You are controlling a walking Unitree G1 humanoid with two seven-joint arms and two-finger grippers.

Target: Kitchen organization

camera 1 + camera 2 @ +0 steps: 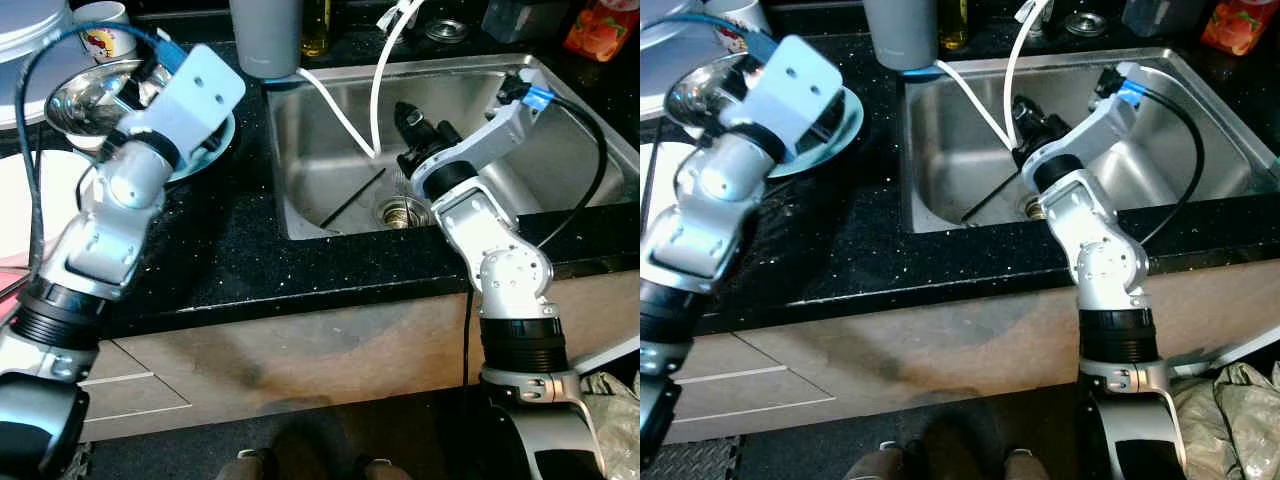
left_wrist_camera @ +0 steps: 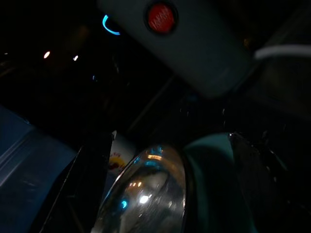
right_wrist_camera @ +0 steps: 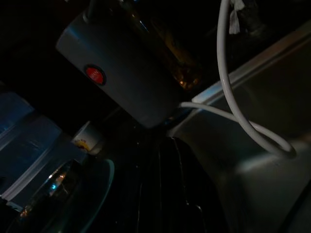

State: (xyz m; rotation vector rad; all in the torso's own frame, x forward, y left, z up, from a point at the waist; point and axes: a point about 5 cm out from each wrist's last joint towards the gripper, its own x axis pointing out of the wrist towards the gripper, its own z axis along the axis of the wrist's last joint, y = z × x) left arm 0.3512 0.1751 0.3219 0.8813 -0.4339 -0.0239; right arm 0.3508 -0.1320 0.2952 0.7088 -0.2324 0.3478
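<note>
My left hand (image 1: 150,75), grip state I cannot tell, hangs right over the steel bowl (image 1: 85,97) on the teal plate (image 1: 835,125), while my right hand (image 1: 410,125), also unreadable, sits over the sink (image 1: 300,150).

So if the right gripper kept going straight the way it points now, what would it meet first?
Probably the tall grey cylindrical container: the right gripper hangs over the basin, aimed toward its back-left corner. Past that stands the tall grey cylindrical container. Depth is uncertain.
</note>
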